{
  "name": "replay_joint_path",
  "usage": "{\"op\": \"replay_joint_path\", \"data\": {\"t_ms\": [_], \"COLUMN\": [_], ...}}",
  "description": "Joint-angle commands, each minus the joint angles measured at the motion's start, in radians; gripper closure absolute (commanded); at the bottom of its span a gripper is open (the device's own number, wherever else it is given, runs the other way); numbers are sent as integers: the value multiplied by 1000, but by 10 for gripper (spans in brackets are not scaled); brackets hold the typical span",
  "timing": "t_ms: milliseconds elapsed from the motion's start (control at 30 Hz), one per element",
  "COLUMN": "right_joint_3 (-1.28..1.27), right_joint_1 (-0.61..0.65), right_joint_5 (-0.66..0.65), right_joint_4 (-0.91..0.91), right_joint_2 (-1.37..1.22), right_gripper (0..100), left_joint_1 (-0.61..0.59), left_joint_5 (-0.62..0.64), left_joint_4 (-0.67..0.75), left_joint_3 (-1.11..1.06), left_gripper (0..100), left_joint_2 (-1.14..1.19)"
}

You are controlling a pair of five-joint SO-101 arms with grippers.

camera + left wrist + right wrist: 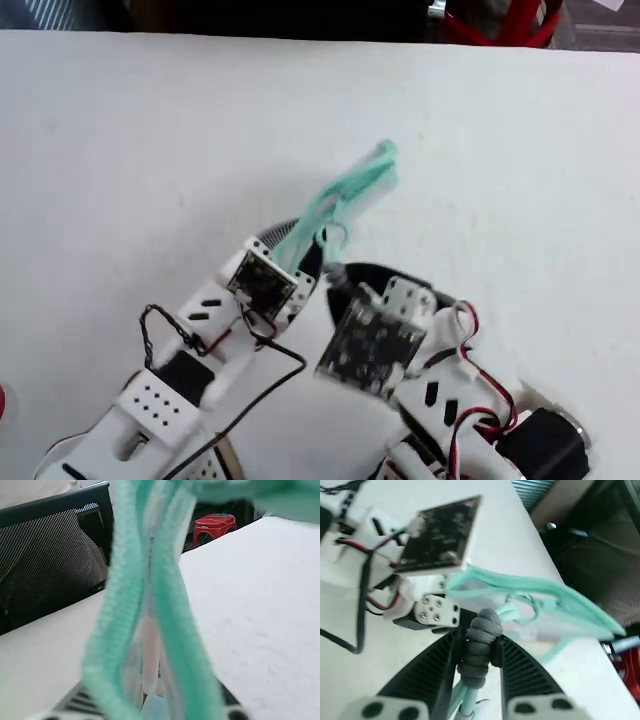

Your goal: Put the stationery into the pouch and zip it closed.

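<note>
A see-through pouch (345, 195) with a mint-green edge is held up off the white table (140, 130) between both arms. My left gripper (303, 252) is shut on the pouch's lower end. In the left wrist view the pouch (175, 630) hangs right before the camera, with a pale pen-like item (149, 650) inside it. My right gripper (479, 647) is shut on the grey knotted zip pull (480, 635), just below the pouch (540, 587). In the high view the right gripper (335, 275) sits close beside the left one.
A black mesh chair (50, 565) and a red stool (215, 525) stand beyond the table's far edge. The left arm's camera board (440, 535) is very close to the right gripper. White table surface stretches all around the arms.
</note>
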State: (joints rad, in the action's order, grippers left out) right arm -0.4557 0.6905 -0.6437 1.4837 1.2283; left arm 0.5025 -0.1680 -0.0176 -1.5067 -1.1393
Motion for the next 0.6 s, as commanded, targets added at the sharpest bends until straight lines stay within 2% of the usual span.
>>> {"op": "replay_joint_path", "data": {"t_ms": [0, 33, 100, 133, 200, 233, 333, 367, 433, 467, 500, 567], "right_joint_3": [-26, -17, -11, -29, -60, -58, -41, -58, -81, -75, -48, 9], "right_joint_1": [128, 99, 2, 54, 228, 237, 50, 85, 309, 371, 340, 128], "right_joint_5": [-11, -25, 58, 91, 41, 20, 61, 78, 46, 31, 28, 44], "right_joint_4": [18, 18, -30, -30, 2, 13, -53, -31, 62, 94, 82, 7], "right_joint_2": [-1, 1, -7, -10, -4, -2, -12, -10, -7, -2, 7, 19], "right_gripper": [981, 981, 981, 981, 981, 981, 981, 981, 981, 981, 981, 981], "left_joint_1": [-36, -36, -31, -31, -33, -33, -36, -36, -36, -36, -36, -36], "left_joint_5": [-3, -3, -3, -3, -3, -3, -3, -3, -3, -3, -3, -3], "left_joint_4": [14, 14, 14, 14, 14, 14, 14, 14, 14, 14, 14, 14], "left_joint_3": [51, 51, 51, 51, 51, 51, 51, 51, 51, 52, 52, 55], "left_gripper": [976, 976, 976, 976, 976, 976, 976, 976, 976, 976, 976, 976], "left_joint_2": [-7, -7, -7, -7, -7, -7, -7, -7, -7, -7, -7, -7]}}
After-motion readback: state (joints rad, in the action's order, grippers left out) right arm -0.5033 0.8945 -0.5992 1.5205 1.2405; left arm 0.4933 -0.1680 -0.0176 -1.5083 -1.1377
